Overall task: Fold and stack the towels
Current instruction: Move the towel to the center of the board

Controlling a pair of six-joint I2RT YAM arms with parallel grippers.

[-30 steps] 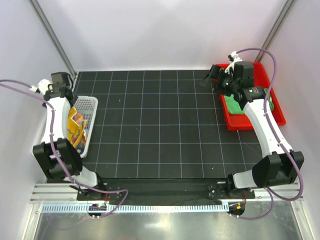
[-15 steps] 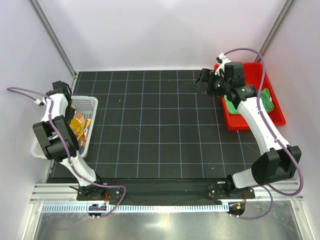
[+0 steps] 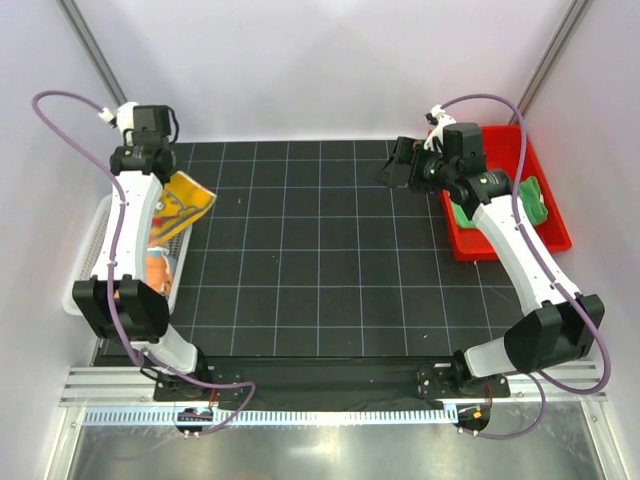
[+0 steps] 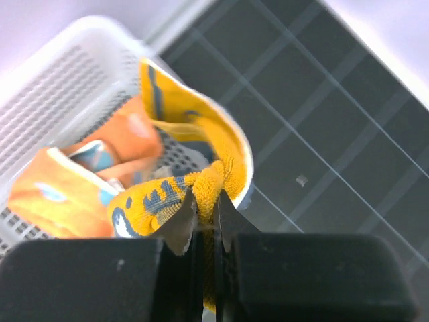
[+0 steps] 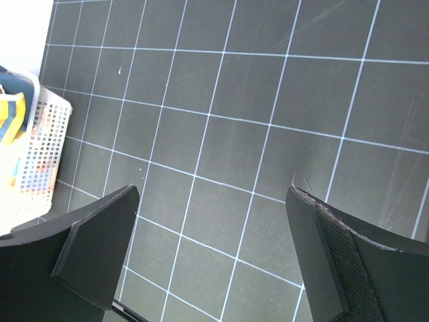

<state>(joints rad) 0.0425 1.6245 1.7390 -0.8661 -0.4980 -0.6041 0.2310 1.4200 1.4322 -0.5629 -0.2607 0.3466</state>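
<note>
Black gridded tabletop. Green towel in tray, seemingly done. Left hand clamped on tiger towel above basket; patched towel inside basket. Right hand wide, empty. Two towels left to fold, stack.

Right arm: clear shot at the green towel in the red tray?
Probably yes. The right gripper is open and empty beside the red tray, and nothing visible lies on the green towel; only its own forearm overhangs it.

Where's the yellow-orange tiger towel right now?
In the top view it is at the far left: the yellow-orange tiger-face cloth towel hangs pinched in the shut left gripper, above the far end of the white plastic mesh basket.
</note>
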